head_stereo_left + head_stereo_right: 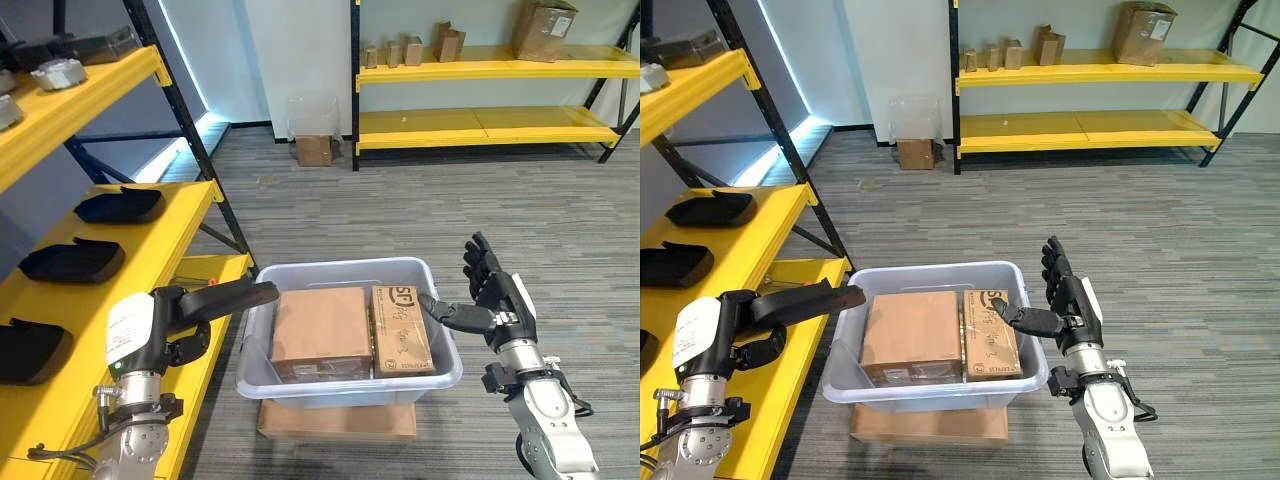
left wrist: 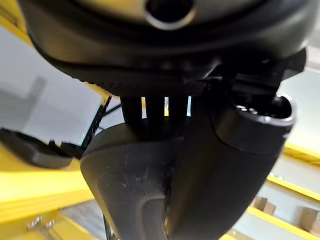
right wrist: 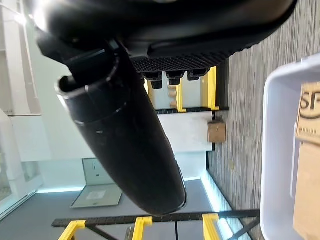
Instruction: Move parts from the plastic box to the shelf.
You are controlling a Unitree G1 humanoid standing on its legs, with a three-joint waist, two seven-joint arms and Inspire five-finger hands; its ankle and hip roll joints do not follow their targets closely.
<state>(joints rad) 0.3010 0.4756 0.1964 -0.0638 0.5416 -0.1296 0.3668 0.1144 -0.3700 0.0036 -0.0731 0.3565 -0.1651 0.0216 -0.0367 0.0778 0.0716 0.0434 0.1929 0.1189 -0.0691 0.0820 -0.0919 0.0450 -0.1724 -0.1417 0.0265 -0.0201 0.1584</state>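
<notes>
my left hand [image 1: 175,320] and right hand [image 1: 495,295] flank the plastic box [image 1: 345,385], left fingers closed, right fingers straight, holding nothing; two cardboard parcels [image 1: 320,330] lie inside.

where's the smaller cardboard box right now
In the left eye view the smaller cardboard box lies inside the plastic box, on its right side, beside the larger cardboard box.

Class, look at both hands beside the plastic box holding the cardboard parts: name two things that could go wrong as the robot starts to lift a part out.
1. The two cardboard boxes sit packed side by side in the plastic box, so open fingers may find little room to slide between them.
2. The left hand and right hand flank the box's rim; a misjudged reach could perhaps shove it off the flat cardboard beneath.
</notes>
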